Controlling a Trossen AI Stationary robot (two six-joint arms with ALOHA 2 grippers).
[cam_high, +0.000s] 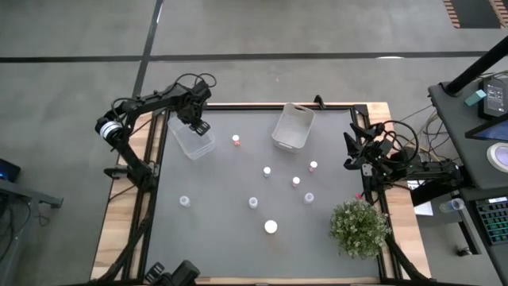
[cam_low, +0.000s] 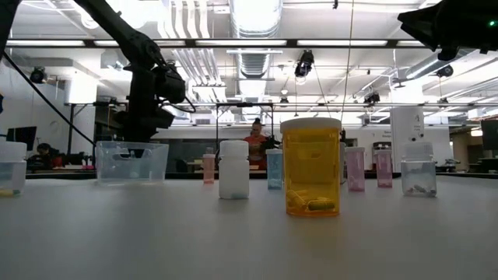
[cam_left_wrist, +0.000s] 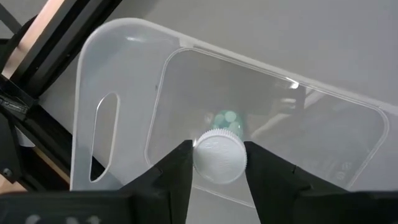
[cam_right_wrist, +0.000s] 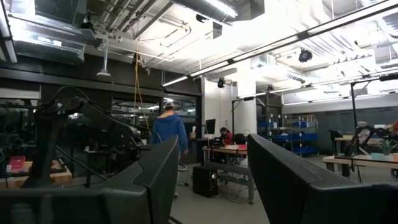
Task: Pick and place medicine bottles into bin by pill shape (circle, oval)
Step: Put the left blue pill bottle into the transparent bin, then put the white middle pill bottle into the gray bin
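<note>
Left hand [cam_left_wrist: 219,163] clamped on a white-capped bottle [cam_left_wrist: 219,157], cap end toward the wrist camera, greenish pills visible through its body. It hangs over the clear left bin [cam_high: 192,138] at about 10 o'clock on the dark worktop [cam_high: 222,222]; in the low view the hand [cam_low: 142,124] sits just above that bin's rim [cam_low: 131,162]. Second, light grey bin [cam_high: 292,127] lies at about 12 o'clock, tilted.

Right hand [cam_right_wrist: 208,180] parked off the worktop's 3 o'clock edge, raised and facing the room; fingers apart, nothing between them.

Loose bottles on the worktop: white-capped red bottle [cam_high: 236,141] between the two bins; small white-capped bottles near centre [cam_high: 267,171], [cam_high: 296,181]; white-capped pink one [cam_high: 313,166] toward 2 o'clock; clear ones at [cam_high: 253,202], [cam_high: 309,198] and [cam_high: 185,202]; wider white-capped bottle [cam_high: 271,227] toward 6 o'clock. Low view: amber bottle [cam_low: 311,166] nearest the camera with yellow pills at its bottom, white bottle [cam_low: 233,169] just beside it.

Bushy green plant [cam_high: 359,226] at about 4 o'clock. A person in blue [cam_right_wrist: 168,134] stands in the room beyond.
</note>
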